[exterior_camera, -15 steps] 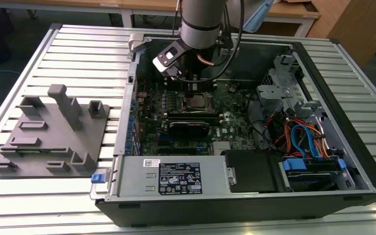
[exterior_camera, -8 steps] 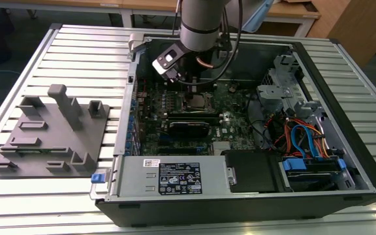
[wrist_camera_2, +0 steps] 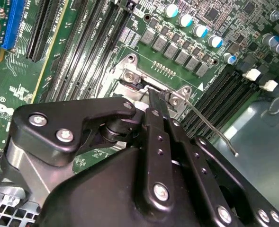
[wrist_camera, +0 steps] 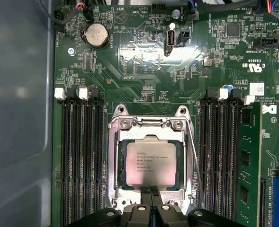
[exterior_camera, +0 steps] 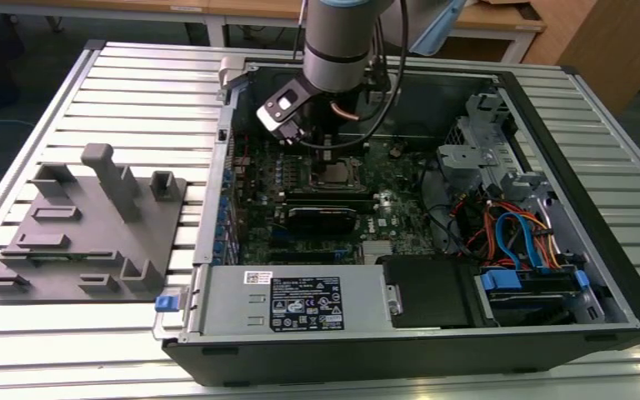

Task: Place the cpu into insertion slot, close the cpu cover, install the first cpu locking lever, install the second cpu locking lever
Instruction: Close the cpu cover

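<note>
Pressing cpu cover (wrist_camera: 151,128) rim with claw (wrist_camera: 151,190) tips together, empty. cpu (wrist_camera: 151,163) seated beneath, just ahead of claw. With locking lever (wrist_camera_2: 210,125) alongside probably unlatched, risks slipping off, springing cover open, gouging motherboard (wrist_camera: 144,71).

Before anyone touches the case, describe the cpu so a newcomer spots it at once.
In the computer case, find the green motherboard. Between its long black memory slots sits the silver cpu cover; the cpu is the flat grey square in its window.

Black jointed tool (wrist_camera_2: 154,97) at a silver metal socket frame (wrist_camera_2: 130,74)
Its narrow fingers, pressed together, meet the frame's edge; a thin silver wire lever (wrist_camera_2: 210,128) juts out beside long black memory slots (wrist_camera_2: 222,97).
</note>
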Robot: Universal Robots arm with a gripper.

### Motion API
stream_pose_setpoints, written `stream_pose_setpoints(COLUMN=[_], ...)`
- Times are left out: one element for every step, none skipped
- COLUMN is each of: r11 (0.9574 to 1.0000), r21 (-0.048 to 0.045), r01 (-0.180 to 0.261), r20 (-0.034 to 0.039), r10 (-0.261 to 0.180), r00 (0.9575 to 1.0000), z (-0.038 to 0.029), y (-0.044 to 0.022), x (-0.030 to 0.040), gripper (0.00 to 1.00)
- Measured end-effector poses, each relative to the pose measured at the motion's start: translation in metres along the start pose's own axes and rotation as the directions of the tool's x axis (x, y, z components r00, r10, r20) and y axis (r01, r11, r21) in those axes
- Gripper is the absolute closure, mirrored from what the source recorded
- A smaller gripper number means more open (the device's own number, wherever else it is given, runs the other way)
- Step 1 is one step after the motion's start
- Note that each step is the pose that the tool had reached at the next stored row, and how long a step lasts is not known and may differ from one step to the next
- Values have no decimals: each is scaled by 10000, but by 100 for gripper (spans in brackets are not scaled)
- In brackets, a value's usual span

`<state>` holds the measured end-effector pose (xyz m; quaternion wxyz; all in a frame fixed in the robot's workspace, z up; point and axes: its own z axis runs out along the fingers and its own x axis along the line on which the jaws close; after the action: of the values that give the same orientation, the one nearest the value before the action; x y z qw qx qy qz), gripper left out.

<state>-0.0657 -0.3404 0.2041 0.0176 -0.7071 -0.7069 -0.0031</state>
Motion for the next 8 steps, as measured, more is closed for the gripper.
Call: stream_pose_setpoints(r11=[10000, 10000, 10000, 10000, 10000, 10000, 10000, 10000], r21=[-1, 0, 0, 0, 0, 0, 2, 4], r01=[1, 2, 2, 1, 0, 0, 0, 0], r20=[-1, -1, -1, 0, 0, 0, 3, 4], r10=[-1, -2, -2, -1, 0, 0, 0, 0], r00=[10000, 10000, 10000, 10000, 10000, 10000, 10000, 10000], z=[8, 15, 22, 30, 38, 46, 53, 55], y=[-1, -2, -2, -2, -2, -2, -2, -3], x=[0, 0, 0, 0, -1, -1, -2, -2], gripper=[90, 90, 90, 90, 90, 90, 90, 90])
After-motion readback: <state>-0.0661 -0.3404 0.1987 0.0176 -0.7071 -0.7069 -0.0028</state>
